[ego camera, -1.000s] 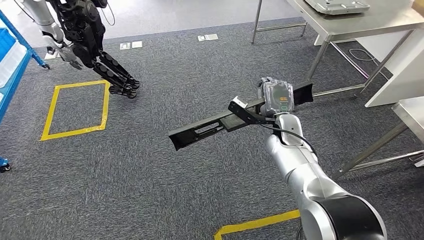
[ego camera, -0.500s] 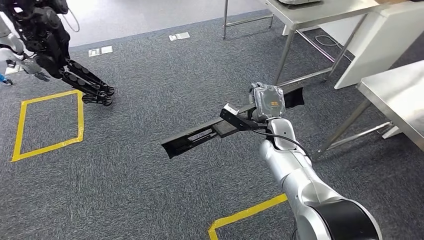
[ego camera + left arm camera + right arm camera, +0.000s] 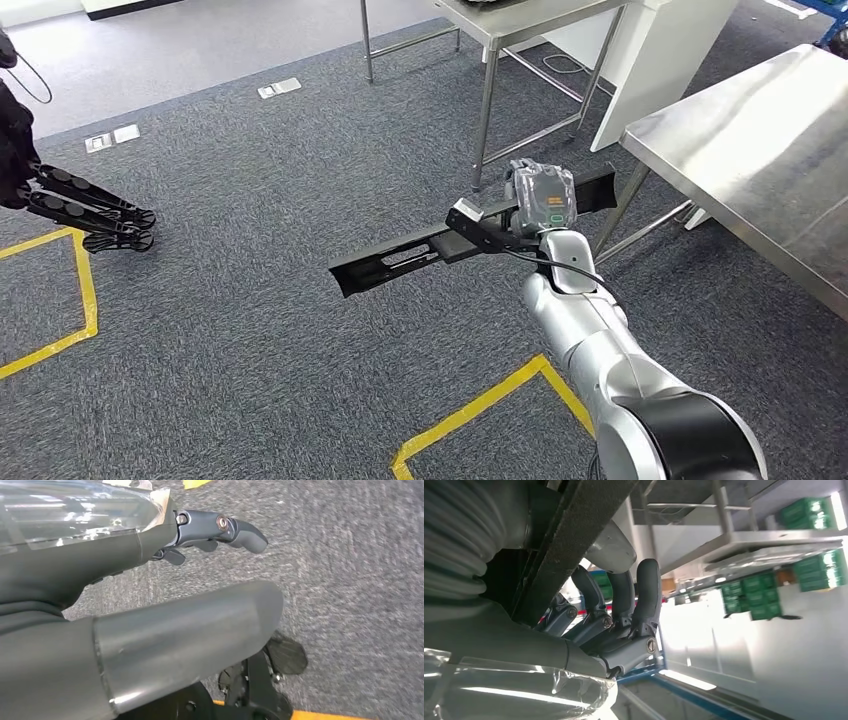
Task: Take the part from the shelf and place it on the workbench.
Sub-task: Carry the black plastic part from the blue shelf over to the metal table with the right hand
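Observation:
The part is a long, flat black bar. My right hand grips it near its right end and holds it level above the carpet, its long end reaching out to the left. In the right wrist view the dark fingers curl around the black part. The steel workbench stands to the right of the hand, its near corner just past the part's right tip. My left hand hangs over the carpet, its fingers loosely apart and holding nothing.
A second steel table with thin legs stands at the back, beside a white cabinet. Another robot's dark feet rest on the carpet at the far left. Yellow tape lines mark the floor.
The camera has turned right: the whole scene slid left and the steel workbench came into view on the right. My right hand still holds the part the same way.

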